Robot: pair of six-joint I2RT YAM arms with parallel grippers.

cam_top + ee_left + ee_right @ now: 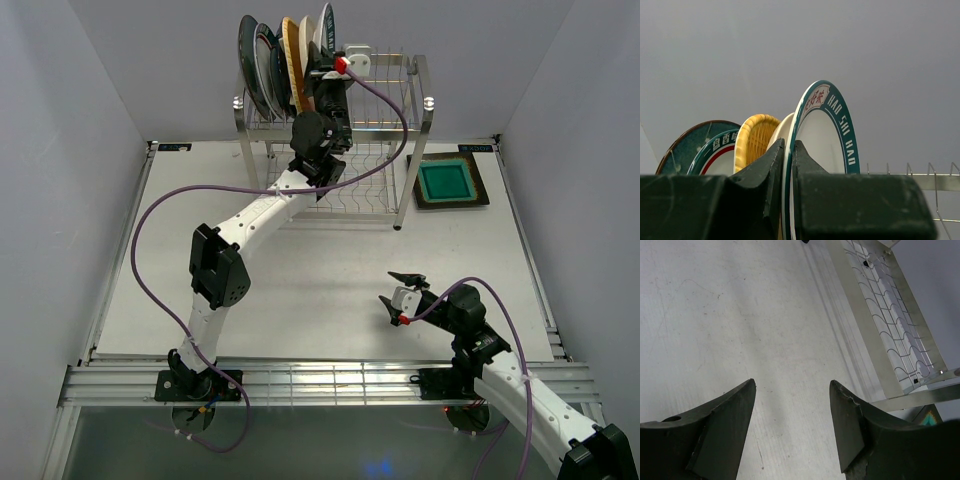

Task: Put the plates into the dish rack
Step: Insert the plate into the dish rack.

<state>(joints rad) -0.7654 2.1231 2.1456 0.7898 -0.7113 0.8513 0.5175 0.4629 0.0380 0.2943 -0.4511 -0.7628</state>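
Observation:
The dish rack point(425, 100) stands at the table's far side. Several plates stand upright in its top tier: dark teal speckled point(247, 55), white colour-rimmed point(266, 60), orange woven point(291, 55), pink-cream point(306, 40) and a white teal-rimmed plate point(326, 25). My left gripper point(328, 75) is shut on the lower rim of the white teal-rimmed plate point(825, 135), one finger on each face, as the left wrist view point(788, 145) shows. The green square plate point(447, 182) lies flat on the table right of the rack. My right gripper point(396, 290) is open and empty above the table point(792, 385). The dark blue leaf-shaped plate also stands in the top tier, just left of the orange woven one.
The rack's lower wire shelf point(890, 330) holds nothing in view. The left arm reaches across the rack's front. White walls close in the table on the left, right and far sides. A metal rail point(330, 380) runs along the near edge.

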